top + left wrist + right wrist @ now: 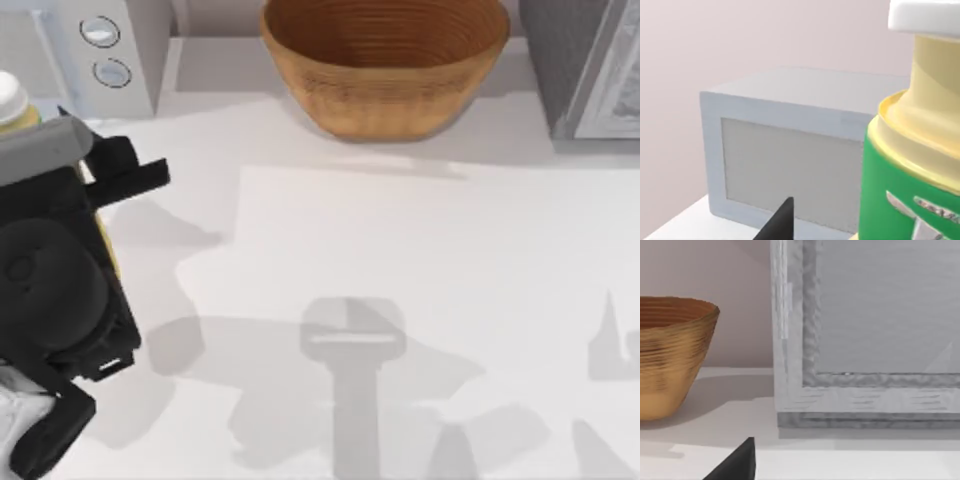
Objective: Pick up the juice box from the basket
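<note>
The basket (385, 75), a round tan woven bowl, stands at the table's far edge near the middle, and the part of its brown inside that shows holds nothing. The basket (670, 355) also appears beside a grey appliance in the right wrist view. The juice box is hidden; a thin yellow strip (106, 243) shows under my left arm (60, 280), and I cannot tell what it is. My left gripper (780, 225) shows as a black tip close to a green bottle (910, 185). My right gripper (737, 462) shows as a black tip low over the table.
A green bottle with a yellow neck and white cap (10, 100) stands at the far left, right by my left arm. A grey box with two knobs (105, 45) sits at the back left. A grey appliance (590, 65) stands at the back right.
</note>
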